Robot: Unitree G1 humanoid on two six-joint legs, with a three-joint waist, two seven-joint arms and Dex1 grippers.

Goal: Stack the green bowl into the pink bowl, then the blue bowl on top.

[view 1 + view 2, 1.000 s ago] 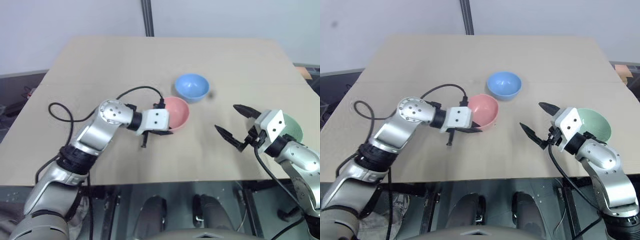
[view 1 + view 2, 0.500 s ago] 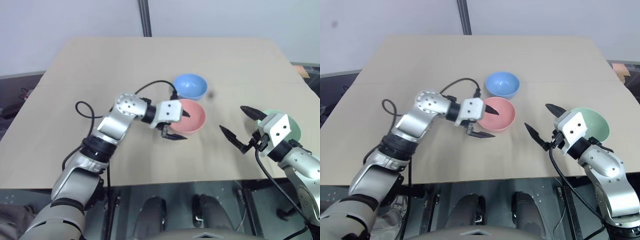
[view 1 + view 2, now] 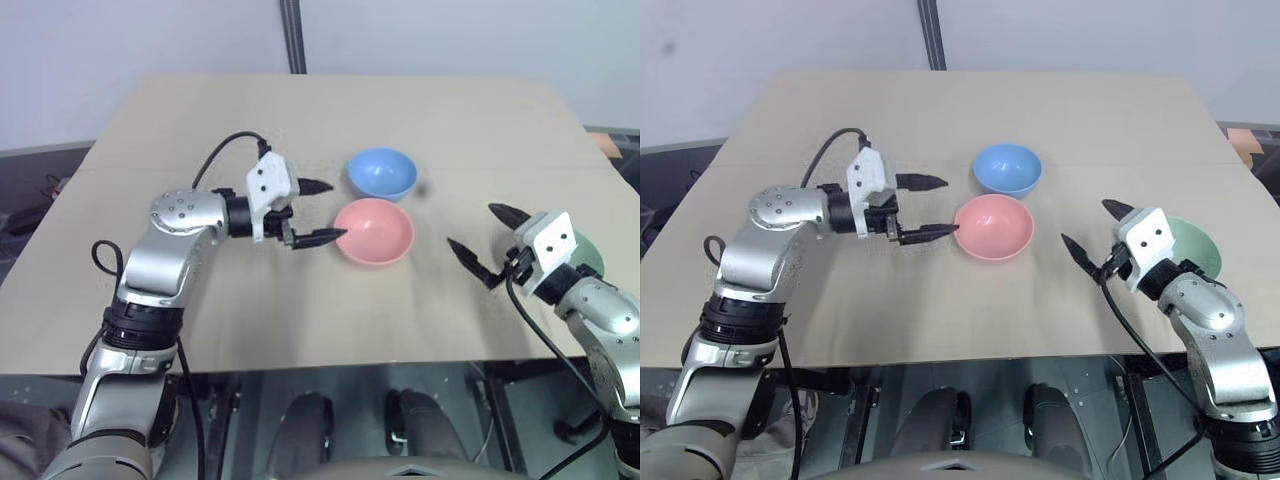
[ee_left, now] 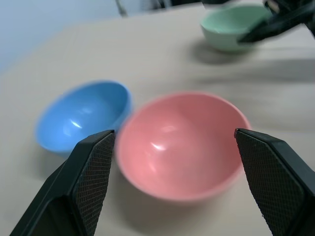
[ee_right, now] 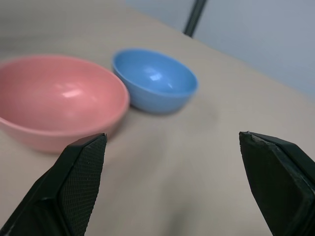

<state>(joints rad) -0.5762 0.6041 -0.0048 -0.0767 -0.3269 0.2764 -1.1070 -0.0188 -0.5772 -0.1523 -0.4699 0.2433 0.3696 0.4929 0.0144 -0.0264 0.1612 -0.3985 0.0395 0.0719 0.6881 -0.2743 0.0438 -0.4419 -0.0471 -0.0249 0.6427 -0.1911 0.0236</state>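
Beside the pink bowl (image 3: 374, 231), left gripper (image 3: 318, 211) hovers level (jaws apart).

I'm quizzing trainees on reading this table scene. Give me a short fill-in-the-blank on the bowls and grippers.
1. The bowl nearest the left gripper is ____.
2. The blue bowl stands ____ the pink one, farther from the robot.
3. The green bowl sits just behind the ____ gripper.
4. Both grippers' jaws are ____, holding nothing.

Missing words: pink; behind; right; open
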